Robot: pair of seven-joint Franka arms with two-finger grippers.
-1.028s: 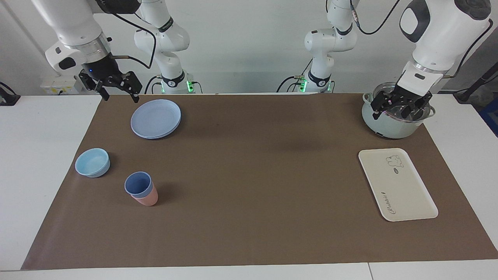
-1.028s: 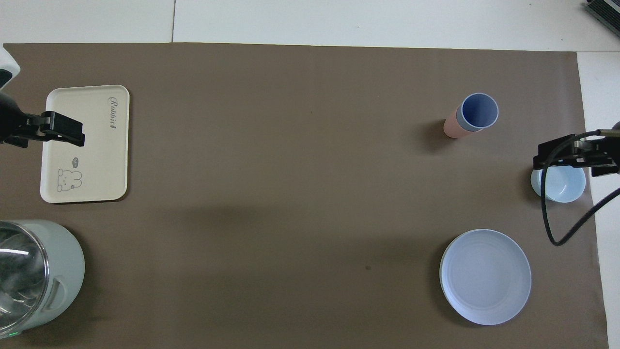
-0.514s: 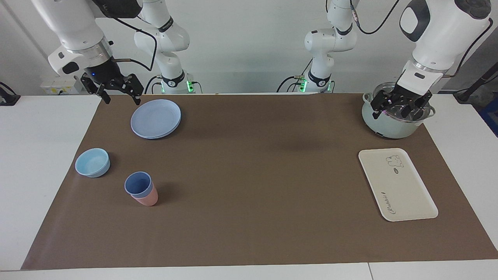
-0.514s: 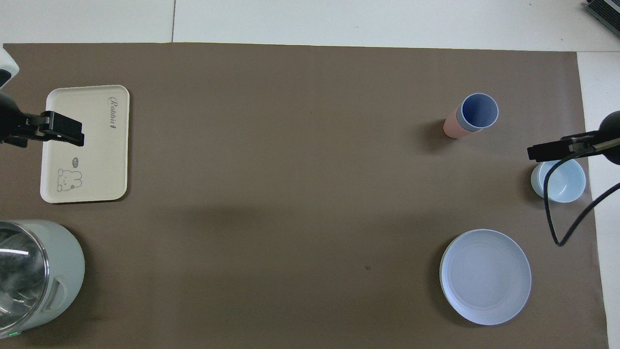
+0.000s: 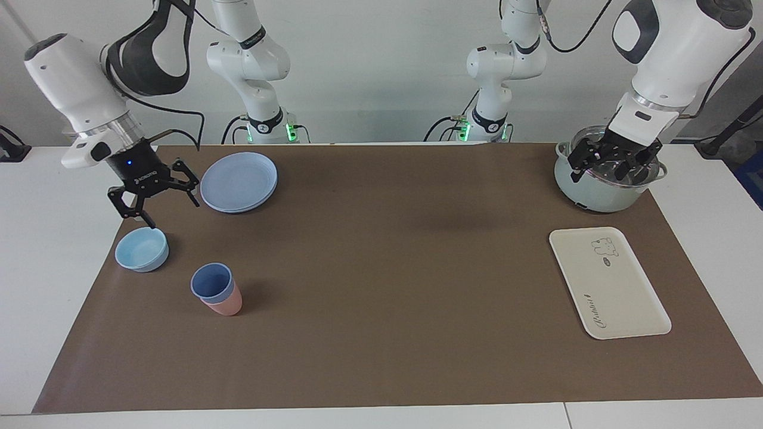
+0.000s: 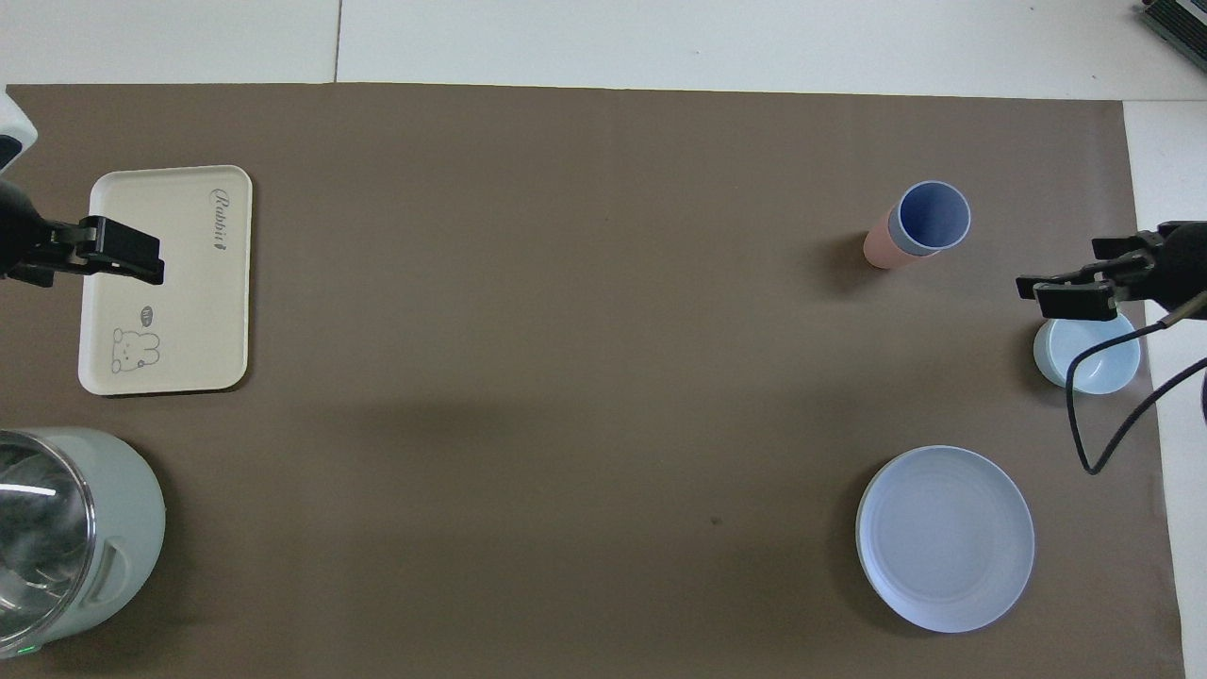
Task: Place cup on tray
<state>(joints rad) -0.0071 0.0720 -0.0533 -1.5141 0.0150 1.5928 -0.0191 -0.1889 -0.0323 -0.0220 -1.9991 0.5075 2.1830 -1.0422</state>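
The right end effector [image 5: 162,204] hangs spread wide above the light-blue bowl [image 5: 142,249], tilted down from its slanted wrist, holding nothing. The blue cup [image 5: 212,283] sits nested in a pink cup [image 5: 226,304] on the desk near that bowl. The left end effector [image 5: 614,162] waits over the tray, fingers parted, with the tray [image 5: 608,283] well apart from the cup
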